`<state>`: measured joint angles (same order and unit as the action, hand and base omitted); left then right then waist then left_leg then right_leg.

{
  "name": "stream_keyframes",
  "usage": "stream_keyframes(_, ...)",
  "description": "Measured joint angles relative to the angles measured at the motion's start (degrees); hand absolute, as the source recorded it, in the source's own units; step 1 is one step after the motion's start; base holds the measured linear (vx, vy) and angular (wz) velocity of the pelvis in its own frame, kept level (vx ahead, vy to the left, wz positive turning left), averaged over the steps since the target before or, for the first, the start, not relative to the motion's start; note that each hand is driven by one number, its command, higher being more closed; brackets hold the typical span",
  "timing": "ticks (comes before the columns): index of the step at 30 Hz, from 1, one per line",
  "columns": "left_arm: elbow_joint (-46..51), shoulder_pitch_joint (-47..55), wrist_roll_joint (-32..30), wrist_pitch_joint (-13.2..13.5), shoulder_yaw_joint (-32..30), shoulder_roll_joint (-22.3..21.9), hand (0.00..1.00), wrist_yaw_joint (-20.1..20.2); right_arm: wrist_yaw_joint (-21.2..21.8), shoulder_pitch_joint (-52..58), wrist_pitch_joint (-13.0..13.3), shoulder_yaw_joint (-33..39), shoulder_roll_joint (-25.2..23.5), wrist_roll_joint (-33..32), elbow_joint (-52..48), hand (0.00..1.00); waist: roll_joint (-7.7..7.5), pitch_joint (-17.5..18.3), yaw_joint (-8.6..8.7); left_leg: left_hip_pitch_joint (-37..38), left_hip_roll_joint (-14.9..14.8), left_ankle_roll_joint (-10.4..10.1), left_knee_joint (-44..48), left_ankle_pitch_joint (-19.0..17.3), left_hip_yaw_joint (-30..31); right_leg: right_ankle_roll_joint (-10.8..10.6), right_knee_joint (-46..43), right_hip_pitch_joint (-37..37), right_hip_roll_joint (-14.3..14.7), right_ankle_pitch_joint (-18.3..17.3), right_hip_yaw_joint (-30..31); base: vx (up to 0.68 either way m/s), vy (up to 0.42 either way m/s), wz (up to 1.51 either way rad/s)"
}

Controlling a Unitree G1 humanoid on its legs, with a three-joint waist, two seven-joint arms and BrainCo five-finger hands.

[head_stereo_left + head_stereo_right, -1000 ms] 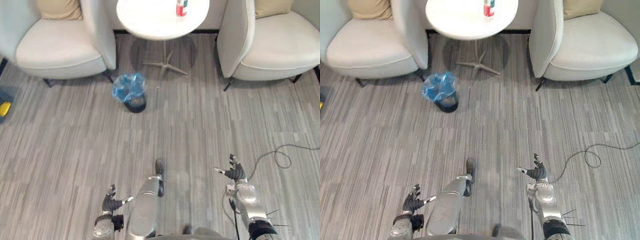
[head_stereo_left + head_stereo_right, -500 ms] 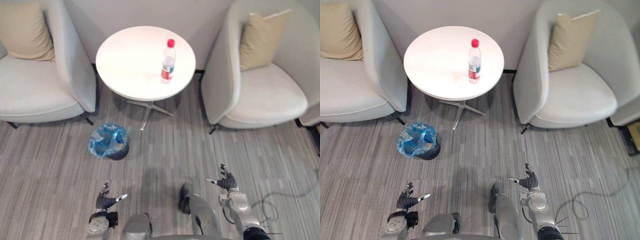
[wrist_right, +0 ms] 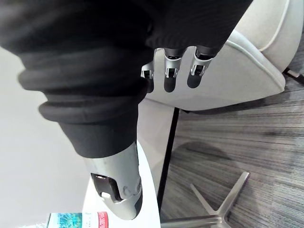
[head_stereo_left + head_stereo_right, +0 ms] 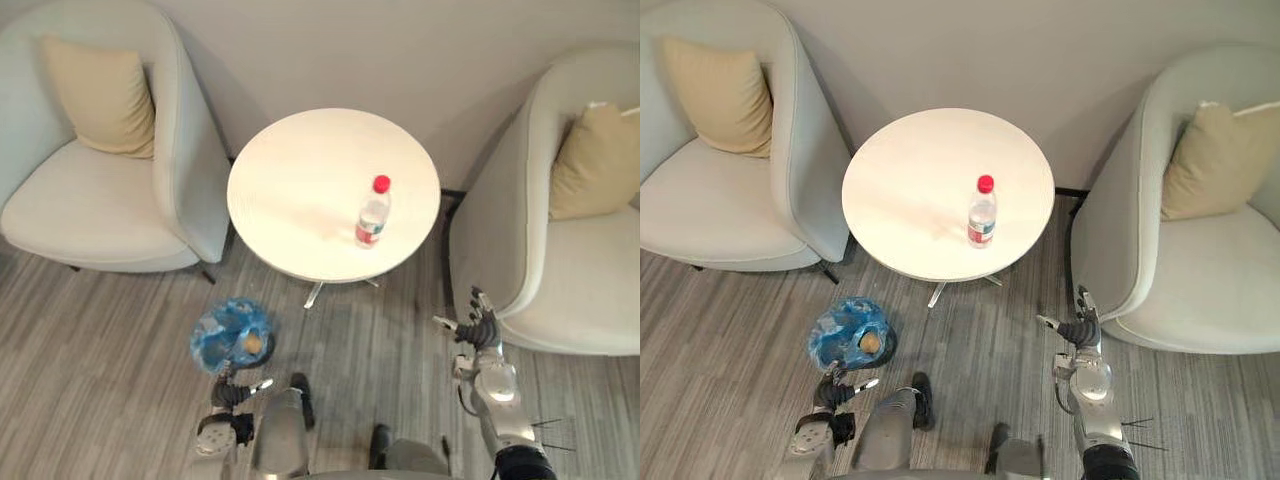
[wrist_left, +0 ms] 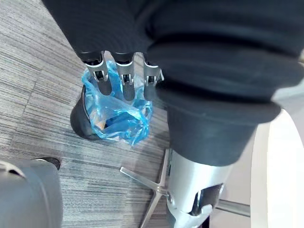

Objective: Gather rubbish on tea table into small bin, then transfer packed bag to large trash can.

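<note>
A clear plastic bottle [image 4: 371, 215] with a red cap stands upright on the round white tea table [image 4: 300, 190]. On the floor in front of the table's left side sits a small dark bin [image 4: 232, 335] lined with a blue bag, with a small orange-brown thing [image 4: 869, 342] inside. My left hand [image 4: 230, 393] hangs open just in front of the bin, and the blue bag [image 5: 118, 116] lies past its fingers [image 5: 123, 78]. My right hand [image 4: 478, 332] is open and empty, raised beside the right armchair. Its fingers [image 3: 171, 71] are straight.
Two pale armchairs flank the table, the left one [image 4: 90, 200] and the right one [image 4: 590, 280], each with a tan cushion. The table stands on a metal star foot [image 5: 147, 183]. Grey striped floor lies between me and the table.
The camera has moved closer to the table and now looks higher, so the table, bottle and chairs sit lower and larger. Both hands stay open and empty.
</note>
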<state>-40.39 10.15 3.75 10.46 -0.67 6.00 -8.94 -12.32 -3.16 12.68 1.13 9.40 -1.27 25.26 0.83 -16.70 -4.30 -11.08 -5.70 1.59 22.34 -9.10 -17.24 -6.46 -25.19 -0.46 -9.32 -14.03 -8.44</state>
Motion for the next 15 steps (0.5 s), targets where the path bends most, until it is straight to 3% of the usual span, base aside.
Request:
stream_keyframes(2,-0.2,0.4,0.0,0.0,0.8,1.3,0.0,0.1,0.0,0.0,0.0,-1.3,-0.6,0.9,-1.2,0.0,-0.4,-0.2,0.35,3.1,1.0,0.8,-0.7,-1.6,0.4,0.3,-12.4,-4.4,-1.5,0.4,2.3,0.11,0.009,0.01)
stream_keyframes(3,-0.3,0.4,0.0,0.0,1.2,1.7,0.0,0.1,0.0,0.1,0.0,-1.7,-0.7,1.2,-1.4,0.0,-0.61,-0.1,0.43,3.7,1.1,0.7,-0.9,-1.9,0.7,0.6,-13.3,-5.1,-1.5,-0.2,2.9,0.14,-0.031,0.2)
stream_keyframes(5,-0.2,-0.4,0.0,0.2,1.2,2.3,0.0,0.1,0.0,-0.3,0.6,-1.9,-0.7,1.3,-1.6,0.0,-1.06,0.2,0.43,4.2,1.2,0.5,-1.4,-2.1,3.0,0.9,-8.9,-7.9,0.7,-1.9,5.1,0.13,-0.068,0.45)
stream_keyframes(7,-0.2,-0.3,0.0,0.2,1.2,2.8,0.0,0.1,0.0,-0.7,0.6,-1.9,-0.3,1.2,-1.6,0.0,-1.74,0.6,0.37,4.0,2.0,-0.2,-0.3,-1.8,4.9,1.8,-1.9,-8.9,1.6,0.1,5.5,0.16,-0.128,0.73)
stream_keyframes(8,-0.9,-0.4,0.0,0.1,1.2,2.1,0.0,0.1,0.0,-1.2,0.7,-1.9,0.2,1.2,-1.0,0.0,-1.54,0.7,0.81,3.4,2.5,-0.8,1.7,-2.6,6.9,1.5,-0.3,-8.5,1.3,2.9,4.7,0.19,-0.161,0.8)
stream_keyframes(11,-0.8,0.5,0.1,0.3,1.6,0.7,0.0,0.1,0.0,-4.2,0.6,-3.0,0.7,1.1,-0.2,0.0,0.26,1.7,0.21,2.4,1.5,-1.8,0.7,-2.3,9.3,2.3,3.5,-6.8,2.7,3.4,2.6,0.2,-0.126,0.33)
stream_keyframes(15,-1.0,0.5,0.1,0.8,2.4,0.7,0.0,0.2,0.0,-6.8,0.7,-4.4,0.8,0.8,0.4,0.0,0.59,1.9,0.09,2.5,0.8,-2.4,-0.9,-1.9,11.0,2.7,8.0,-4.1,3.8,4.6,0.3,0.14,-0.081,0.21)
